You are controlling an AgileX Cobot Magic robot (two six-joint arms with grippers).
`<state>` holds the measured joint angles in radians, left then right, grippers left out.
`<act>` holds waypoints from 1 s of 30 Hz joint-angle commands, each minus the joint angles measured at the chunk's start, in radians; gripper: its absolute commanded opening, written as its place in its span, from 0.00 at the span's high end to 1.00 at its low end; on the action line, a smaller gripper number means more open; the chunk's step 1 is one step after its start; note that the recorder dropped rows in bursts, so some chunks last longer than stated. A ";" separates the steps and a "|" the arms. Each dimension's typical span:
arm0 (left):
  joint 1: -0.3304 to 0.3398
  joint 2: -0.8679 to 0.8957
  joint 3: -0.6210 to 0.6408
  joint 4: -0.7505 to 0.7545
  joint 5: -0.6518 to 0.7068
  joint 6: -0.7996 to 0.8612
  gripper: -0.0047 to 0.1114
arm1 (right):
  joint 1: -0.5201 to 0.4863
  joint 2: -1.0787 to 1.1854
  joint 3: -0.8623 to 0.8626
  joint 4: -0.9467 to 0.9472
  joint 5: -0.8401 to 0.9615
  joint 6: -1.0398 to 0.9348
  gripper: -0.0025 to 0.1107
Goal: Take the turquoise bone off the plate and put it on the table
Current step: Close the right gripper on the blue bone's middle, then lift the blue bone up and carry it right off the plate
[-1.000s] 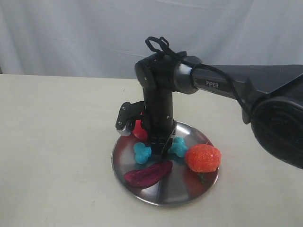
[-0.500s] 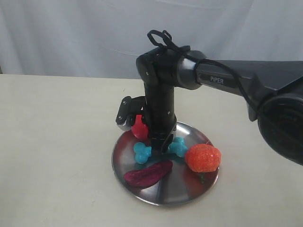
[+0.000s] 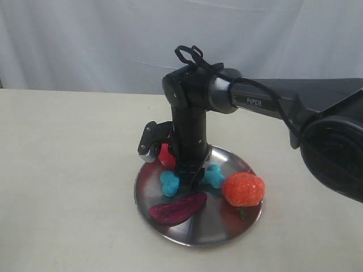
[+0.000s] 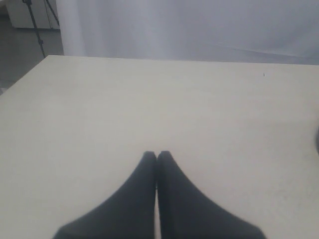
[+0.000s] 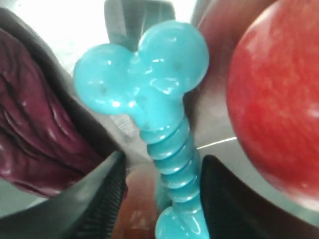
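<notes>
On the plate (image 3: 195, 237), clear of the far edge of the table (image 3: 68, 170), we see right gripper (image 5: 163, 160) spread astride the turquoise bone (image 5: 149, 84), left gripper (image 4: 157, 155) clenched empty.

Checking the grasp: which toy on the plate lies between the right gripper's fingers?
The turquoise bone: its ribbed shaft sits between them; purple piece and red fruit lie outside.

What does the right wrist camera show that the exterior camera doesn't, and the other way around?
Only the right wrist view: the right tool open, its fingers straddling the turquoise bone at its ribbed shaft, a gap on the left side only. Only the exterior view: the whole plate on the table, the arm, and both the orange-red fruit and the red fruit; the wrist catches one. Both: the bone, the dark purple piece, bare plate metal.
</notes>
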<state>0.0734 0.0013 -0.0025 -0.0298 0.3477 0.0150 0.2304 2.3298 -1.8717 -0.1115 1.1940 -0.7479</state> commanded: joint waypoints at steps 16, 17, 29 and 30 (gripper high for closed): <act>0.004 -0.001 0.003 -0.003 -0.005 -0.004 0.96 | -0.007 0.009 0.002 0.006 -0.062 0.016 0.69; 0.004 -0.001 0.003 -0.003 -0.005 -0.004 0.96 | -0.007 0.009 0.002 0.006 -0.062 0.016 0.75; 0.004 -0.001 0.003 -0.003 -0.005 -0.004 0.96 | -0.007 -0.003 0.000 0.006 0.004 0.041 0.98; 0.004 -0.001 0.003 -0.003 -0.005 -0.004 0.96 | -0.007 -0.014 0.000 0.006 0.002 0.049 0.98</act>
<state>0.0734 0.0013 -0.0025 -0.0298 0.3477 0.0150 0.2304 2.3375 -1.8717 -0.1099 1.1656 -0.7202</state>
